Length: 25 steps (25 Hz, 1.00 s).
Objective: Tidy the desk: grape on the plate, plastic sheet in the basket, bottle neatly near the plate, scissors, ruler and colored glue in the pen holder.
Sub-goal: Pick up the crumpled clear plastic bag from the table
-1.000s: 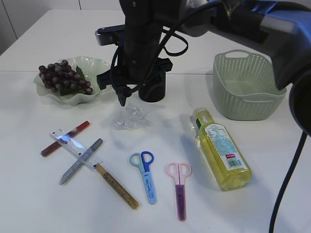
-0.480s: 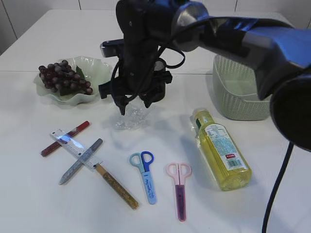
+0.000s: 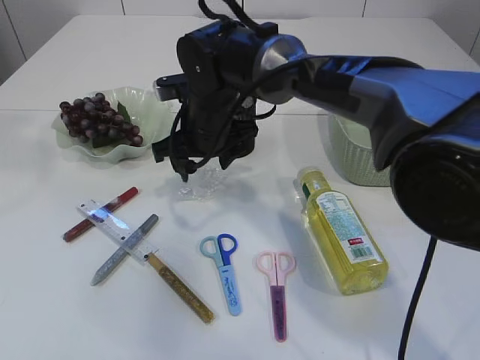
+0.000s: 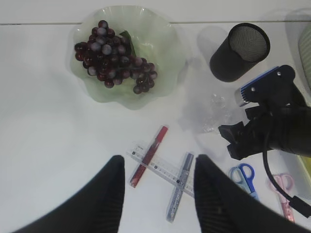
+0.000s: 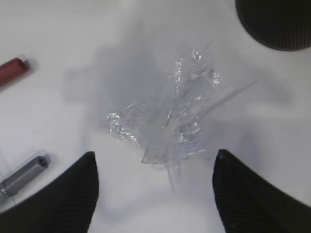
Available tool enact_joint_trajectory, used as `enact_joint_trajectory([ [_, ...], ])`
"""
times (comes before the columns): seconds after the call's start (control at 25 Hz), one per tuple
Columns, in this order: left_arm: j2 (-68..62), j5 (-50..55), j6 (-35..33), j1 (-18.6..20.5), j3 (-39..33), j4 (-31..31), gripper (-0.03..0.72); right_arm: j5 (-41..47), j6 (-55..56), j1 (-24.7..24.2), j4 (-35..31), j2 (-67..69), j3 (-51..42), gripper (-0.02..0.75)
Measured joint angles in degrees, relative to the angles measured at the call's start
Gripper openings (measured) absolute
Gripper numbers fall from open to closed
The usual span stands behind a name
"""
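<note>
The right gripper (image 5: 153, 194) hung just above the crumpled plastic sheet (image 5: 170, 121), its two dark fingers (image 5: 63, 194) spread wide to either side of it and touching nothing. The sheet lay on the white table (image 3: 60, 300) near the black mesh pen holder (image 4: 240, 51). The left gripper (image 4: 158, 194) stood high over the desk, jaws apart and empty, above the clear ruler (image 4: 163, 167) that crossed a red glue stick (image 4: 148, 155) and a silver one (image 4: 177, 191). A gold glue stick (image 3: 180, 289) lay beside them. The grapes (image 3: 97, 118) sat on the pale green plate (image 3: 146, 101). Blue scissors (image 3: 223, 274) and pink scissors (image 3: 276, 292) lay flat toward the front, the yellow bottle (image 3: 341, 232) on its side in front of the green basket (image 3: 352, 161).
</note>
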<state>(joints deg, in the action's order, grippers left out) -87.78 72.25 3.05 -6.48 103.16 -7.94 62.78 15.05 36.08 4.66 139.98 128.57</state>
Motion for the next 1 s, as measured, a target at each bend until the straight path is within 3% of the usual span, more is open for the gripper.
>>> enact_joint_trajectory([
  [0.44, 0.0, 0.0, 0.0, 0.0, 0.0, -0.1, 0.341, -4.9, 0.0, 0.0, 0.0, 2.1, 0.4, 0.563],
  [1.0, 0.0, 0.0, 0.0, 0.0, 0.0, -0.1, 0.34, -4.8, 0.0, 0.0, 0.0, 4.5, 0.4, 0.548],
])
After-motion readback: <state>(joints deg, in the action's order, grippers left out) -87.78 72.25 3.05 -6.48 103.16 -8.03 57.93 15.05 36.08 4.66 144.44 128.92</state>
